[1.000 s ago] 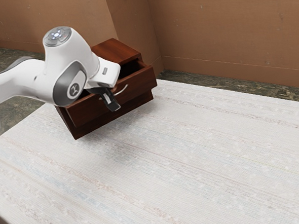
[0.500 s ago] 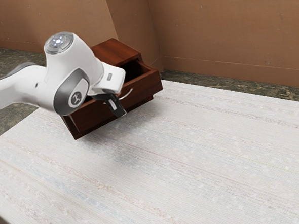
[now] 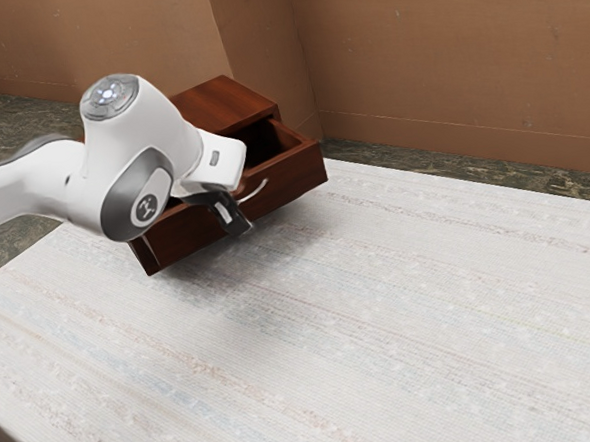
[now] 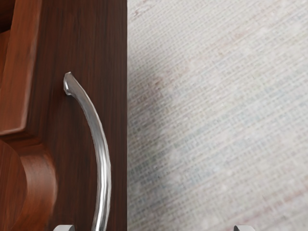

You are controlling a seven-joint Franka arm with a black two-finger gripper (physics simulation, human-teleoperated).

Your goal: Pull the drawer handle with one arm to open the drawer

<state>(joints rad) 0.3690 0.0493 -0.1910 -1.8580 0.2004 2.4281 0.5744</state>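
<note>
Up at the far corner of table, drawer is sitting part-open; my gripper is gaping wide, gripping nothing; handle is lying between fingers, long axis crosswise to pull

Exterior view: high and well back from the drawer, at the arm's side, looking down across the table; the drawer sits upper left.
Wrist view: on the arm's hand, very near the drawer front, facing its curved handle.
Shared: drawer front, handle, and the table just beside the drawer.
</note>
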